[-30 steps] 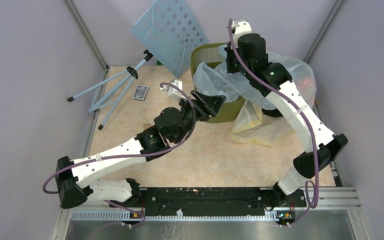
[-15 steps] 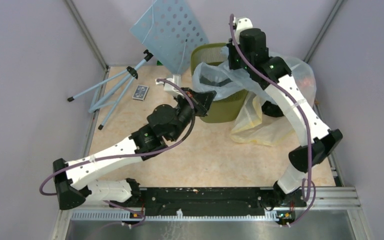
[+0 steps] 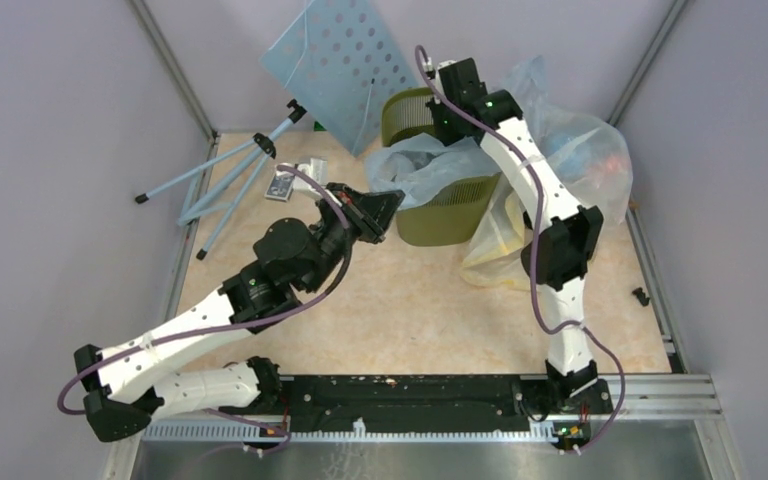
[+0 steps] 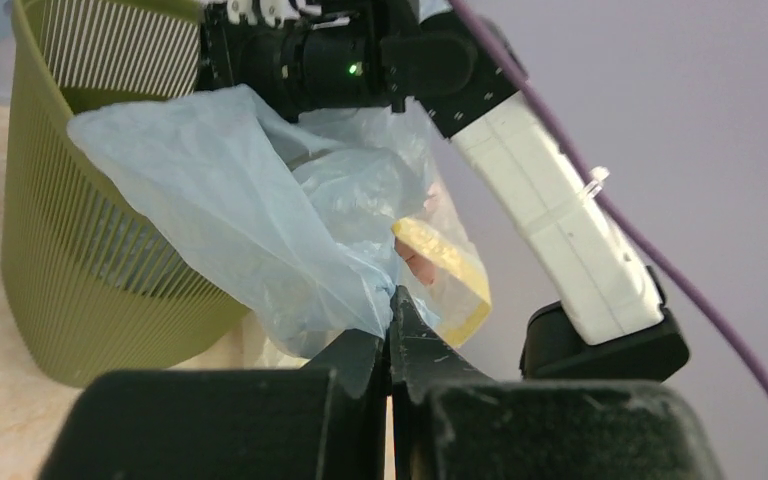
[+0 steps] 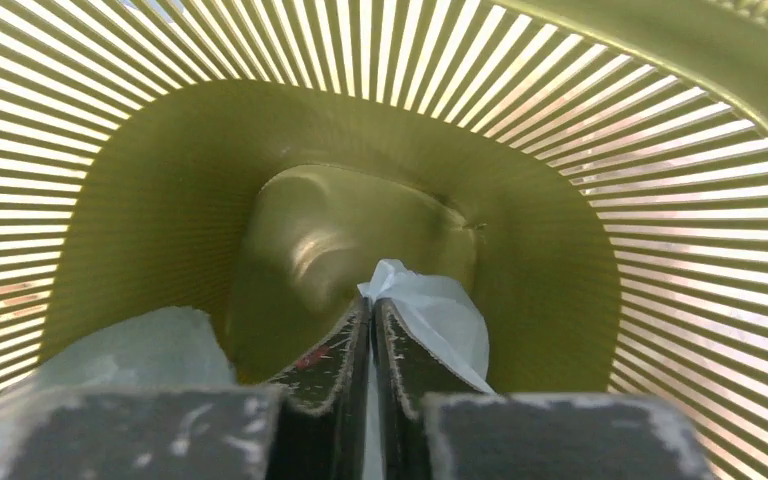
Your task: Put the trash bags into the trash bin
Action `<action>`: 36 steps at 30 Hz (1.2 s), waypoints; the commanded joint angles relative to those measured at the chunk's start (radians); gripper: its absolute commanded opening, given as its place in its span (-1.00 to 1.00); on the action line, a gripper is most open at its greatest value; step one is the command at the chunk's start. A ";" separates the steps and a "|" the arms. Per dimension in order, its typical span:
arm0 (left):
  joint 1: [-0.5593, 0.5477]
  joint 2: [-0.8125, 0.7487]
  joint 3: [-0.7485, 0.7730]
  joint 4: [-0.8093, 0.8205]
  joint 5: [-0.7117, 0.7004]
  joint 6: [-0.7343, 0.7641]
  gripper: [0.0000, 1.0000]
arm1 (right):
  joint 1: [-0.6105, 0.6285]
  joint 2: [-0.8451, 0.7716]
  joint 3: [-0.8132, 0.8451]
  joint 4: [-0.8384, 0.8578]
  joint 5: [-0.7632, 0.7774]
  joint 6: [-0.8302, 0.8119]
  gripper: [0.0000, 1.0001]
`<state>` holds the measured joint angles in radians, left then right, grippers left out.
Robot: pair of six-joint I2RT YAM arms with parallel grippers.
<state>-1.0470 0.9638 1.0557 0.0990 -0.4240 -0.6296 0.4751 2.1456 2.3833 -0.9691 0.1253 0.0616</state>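
The pale blue trash bag (image 3: 422, 165) drapes over the near rim of the olive-green trash bin (image 3: 445, 218) at the back of the table. My left gripper (image 3: 390, 203) is just left of the bin. In the left wrist view it (image 4: 392, 302) is shut on a gathered edge of the bag (image 4: 230, 200), beside the bin wall (image 4: 70, 260). My right arm reaches down into the bin from above. In the right wrist view, my right gripper (image 5: 372, 302) points at the bin floor (image 5: 340, 230), its jaws pinched on a fold of the bag (image 5: 435, 310).
A large clear-yellowish bag (image 3: 570, 165) with colourful contents lies right of the bin against the right arm. Behind the bin leans a light-blue perforated panel (image 3: 345, 60). A blue tripod (image 3: 225, 180) and a small card box (image 3: 281, 186) lie at the back left.
My left gripper has shut on the bag's edge and drawn back to the left. The right arm has swung left and dipped into the bin with its part of the bag.
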 commanded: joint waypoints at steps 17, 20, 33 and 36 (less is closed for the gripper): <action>0.180 0.082 0.041 -0.053 0.263 0.001 -1.00 | -0.002 -0.529 -0.122 0.162 -0.157 -0.167 0.45; 0.197 0.067 0.044 -0.081 0.274 0.008 -1.00 | -0.001 -0.631 -0.226 0.203 -0.149 -0.182 0.54; 0.233 0.044 0.055 -0.168 0.328 0.014 -1.00 | -0.050 -0.753 -0.351 0.114 -0.017 -0.369 0.80; 0.234 0.053 0.049 -0.173 0.342 0.009 -1.00 | -0.117 -0.779 -0.380 0.104 -0.132 -0.391 0.80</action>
<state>-0.8181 1.0229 1.0737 -0.0750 -0.1150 -0.6250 0.4339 1.4322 2.0266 -0.8505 0.0734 -0.2626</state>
